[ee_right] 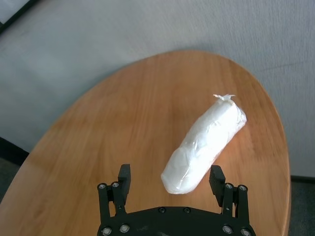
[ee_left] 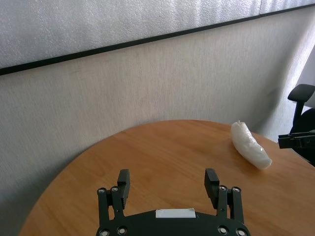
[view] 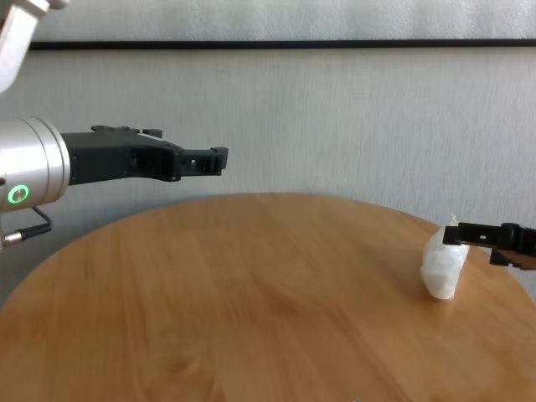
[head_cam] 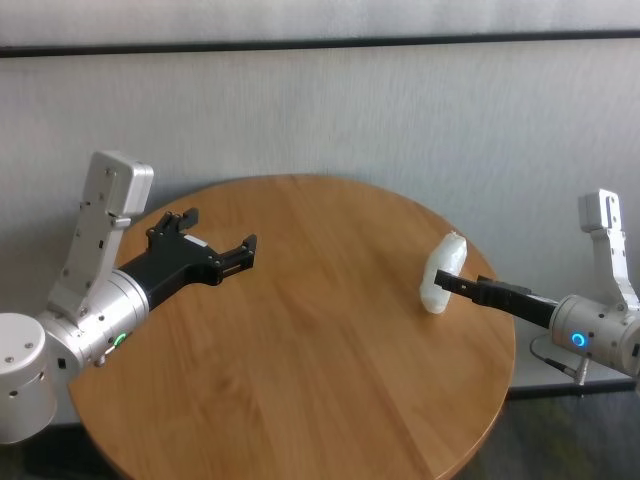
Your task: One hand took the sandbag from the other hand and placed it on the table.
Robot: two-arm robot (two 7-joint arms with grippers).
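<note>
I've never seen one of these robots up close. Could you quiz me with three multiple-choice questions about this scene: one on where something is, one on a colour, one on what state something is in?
1. Where is the sandbag?
A. on the table, near its right edge
B. in the left gripper
C. on the floor

2. What colour ring glows on the right gripper's wrist?
A. green
B. red
C. blue

3. The right gripper's fingers are:
A. clamped on the bag
B. open
C. hidden

Answers: 1 A, it lies on the wood; 2 C, blue shows in the head view; 3 B, the fingers stand apart above the bag's end.

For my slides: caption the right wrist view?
Right gripper open above the sandbag lying on the table.
</note>
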